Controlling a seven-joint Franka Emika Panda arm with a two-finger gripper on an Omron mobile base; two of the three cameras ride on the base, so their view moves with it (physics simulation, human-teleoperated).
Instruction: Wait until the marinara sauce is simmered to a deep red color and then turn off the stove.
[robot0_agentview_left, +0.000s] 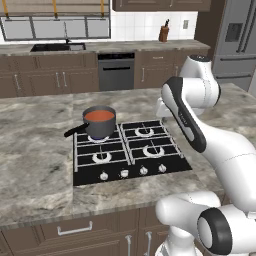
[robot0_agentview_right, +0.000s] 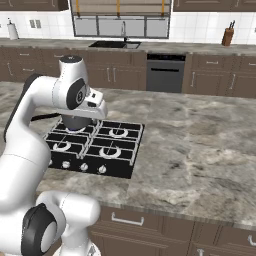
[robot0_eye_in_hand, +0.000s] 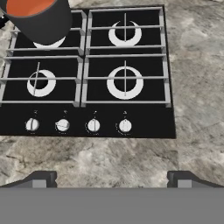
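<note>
Hand view first: we find the stove (robot0_eye_in_hand: 87, 70) filling the upper left and centre of the frame, its four knobs (robot0_eye_in_hand: 78, 125) in a row along the lower edge of the black top. The second knob from the left (robot0_eye_in_hand: 62, 125) sits turned differently from its neighbours, which we judge to be the live burner's control. The saucepan (robot0_eye_in_hand: 41, 19) occupies the upper left corner, standing on the burner there, and the marinara sauce (robot0_eye_in_hand: 30, 5) inside reads orange-red rather than deep red.

The gripper (robot0_eye_in_hand: 112, 178) hovers over the counter (robot0_eye_in_hand: 109, 157) just short of the knob row, its fingertips (robot0_eye_in_hand: 43, 178) spread fully apart and pinching nothing.

In the left base view the sauce (robot0_agentview_left: 99, 115) shows left of centre, on the far left burner.

Our assessment: the waiting stage is under way, the colour is not yet reached, and the knob remains to be turned off.
</note>
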